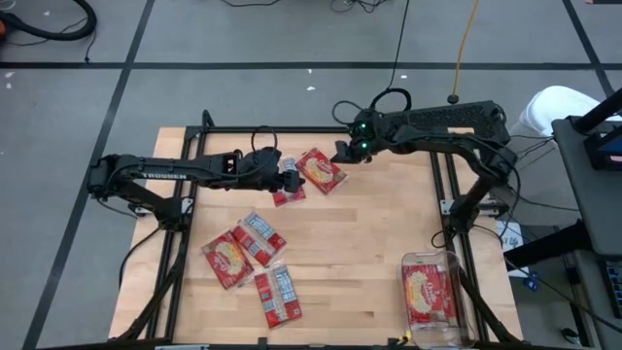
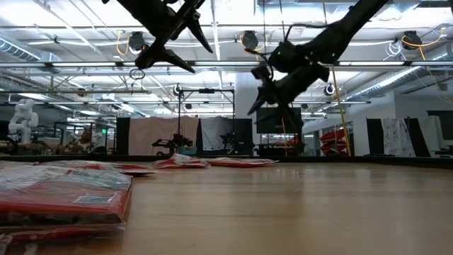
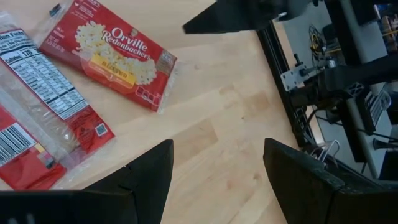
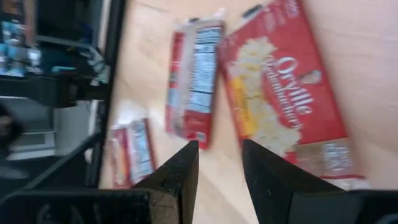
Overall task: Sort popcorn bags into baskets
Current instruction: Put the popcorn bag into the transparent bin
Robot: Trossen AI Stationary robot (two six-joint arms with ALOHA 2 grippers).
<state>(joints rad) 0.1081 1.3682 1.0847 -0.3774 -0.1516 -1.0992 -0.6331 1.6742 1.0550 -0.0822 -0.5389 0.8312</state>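
Several red popcorn bags lie flat on the wooden table. One lies picture side up [image 1: 321, 170] at the far middle, and another lies label side up [image 1: 289, 191] just left of it. More bags [image 1: 245, 248] lie scattered at the near left. My left gripper [image 1: 288, 176] hovers open above the label-side-up bag [image 3: 43, 99], with nothing between its fingers. My right gripper [image 1: 340, 154] hangs over the far edge of the picture-side-up bag [image 4: 280, 106], its fingers a little apart and empty. The clear basket [image 1: 406, 262] stands at the near right with more than one bag [image 1: 431, 297] inside.
A black frame rail [image 1: 447, 194] runs along the table's right side beside the basket. Bare wood [image 1: 369, 233] lies between the far bags and the basket. In the low view a bag [image 2: 64, 195] lies close at the near left.
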